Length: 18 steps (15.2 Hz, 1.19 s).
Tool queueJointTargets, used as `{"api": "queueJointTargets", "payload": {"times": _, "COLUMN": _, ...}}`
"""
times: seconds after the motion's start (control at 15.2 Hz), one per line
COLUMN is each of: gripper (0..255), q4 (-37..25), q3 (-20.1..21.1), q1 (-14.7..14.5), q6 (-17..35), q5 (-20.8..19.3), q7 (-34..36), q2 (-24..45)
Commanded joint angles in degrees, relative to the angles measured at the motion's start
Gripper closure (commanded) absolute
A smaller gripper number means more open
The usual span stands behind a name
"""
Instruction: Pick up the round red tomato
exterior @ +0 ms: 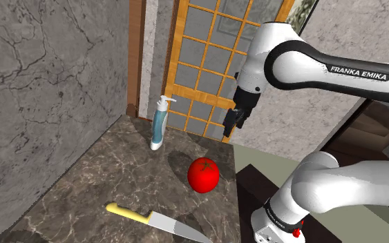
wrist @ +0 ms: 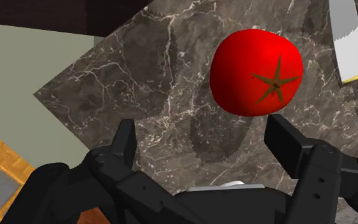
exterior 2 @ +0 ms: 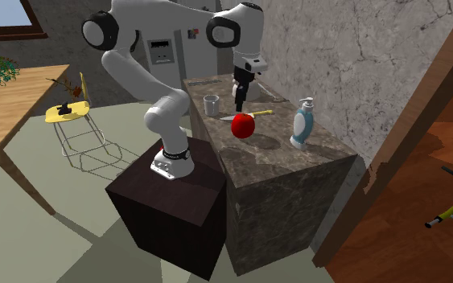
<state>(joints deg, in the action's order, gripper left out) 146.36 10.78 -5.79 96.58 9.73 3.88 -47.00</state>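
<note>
Tomato (wrist: 257, 72) first: round and red, it rests on the dark marbled surface (exterior: 103, 186) with its brown stem star turned up toward the hand, near the edge closest to the stand (exterior 2: 168, 213). The pincer (wrist: 203, 137) hangs above it with its two black fingers spread wide and nothing between them, presumably so they can straddle the fruit. It is not yet centred, since the tomato lies ahead of the fingers and toward one of them. Just beyond the tomato a yellow-handled knife (wrist: 352, 51) lies flat (close enough to mind during the descent, I judge). Farther off, a pump bottle (exterior: 159, 124) stands upright near the back corner, well apart from the approach path.
</note>
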Motion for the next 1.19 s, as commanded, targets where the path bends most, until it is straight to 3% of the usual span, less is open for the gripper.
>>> {"api": "queueJointTargets", "payload": {"times": 0.0, "gripper": 0, "q4": 1.2, "q3": 3.2, "q1": -1.4, "q6": 1.8, "q5": 1.9, "q7": 2.9, "q2": 0.2}}
{"api": "queueJointTargets", "payload": {"times": 0.46, "gripper": 0, "q4": 0.8, "q3": 13.8, "q1": -4.5, "q6": 8.3, "q5": 6.9, "q7": 12.0, "q2": 6.0}}
{"api": "queueJointTargets", "payload": {"times": 1.06, "gripper": 0, "q4": 5.5, "q3": 15.4, "q1": -4.8, "q6": 14.7, "q5": 8.1, "q7": 11.8, "q2": 7.7}}
{"api": "queueJointTargets", "payload": {"times": 1.12, "gripper": 255, "q4": 5.5, "q3": 15.5, "q1": -4.8, "q6": 14.7, "q5": 8.2, "q7": 11.9, "q2": 7.7}}
